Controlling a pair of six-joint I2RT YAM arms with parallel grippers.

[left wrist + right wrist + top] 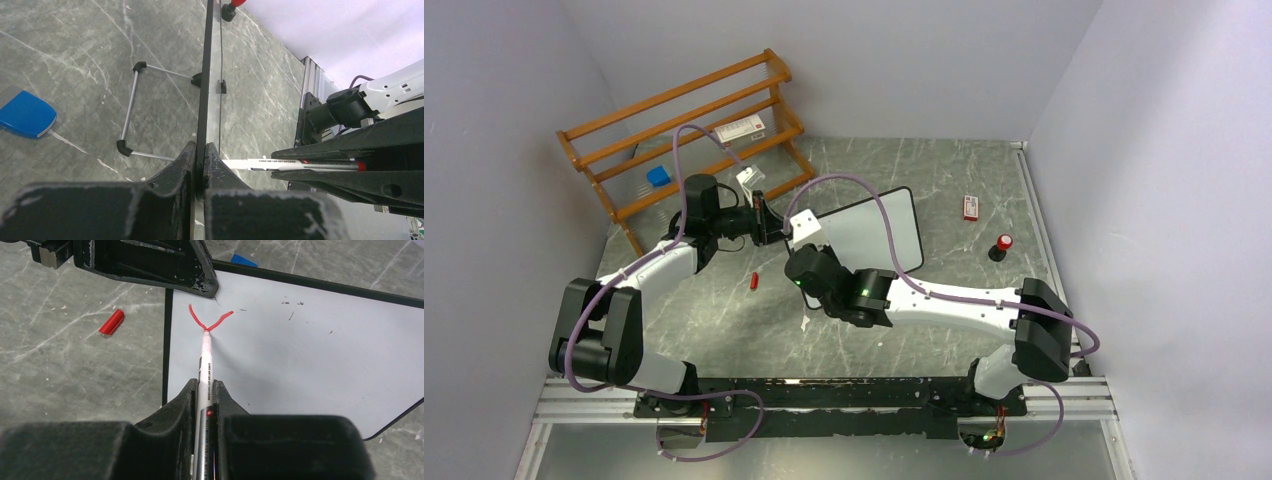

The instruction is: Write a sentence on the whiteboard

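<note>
Right wrist view: right gripper clamped on marker, tip at the fork of a red V, the sentence begun upper-left on the whiteboard mid-table. Left gripper pinches its edge. We judge light, steady downstroke pressure best.

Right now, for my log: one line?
left gripper: shut on black-framed white whiteboard | right gripper: shut on white marker | red V-stroke drawn

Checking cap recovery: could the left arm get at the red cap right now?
Probably not as is. The left gripper is shut on the edge of the whiteboard. The cap lies uncovered on the table beside that arm, so only the grip seems to stand in the way.
</note>
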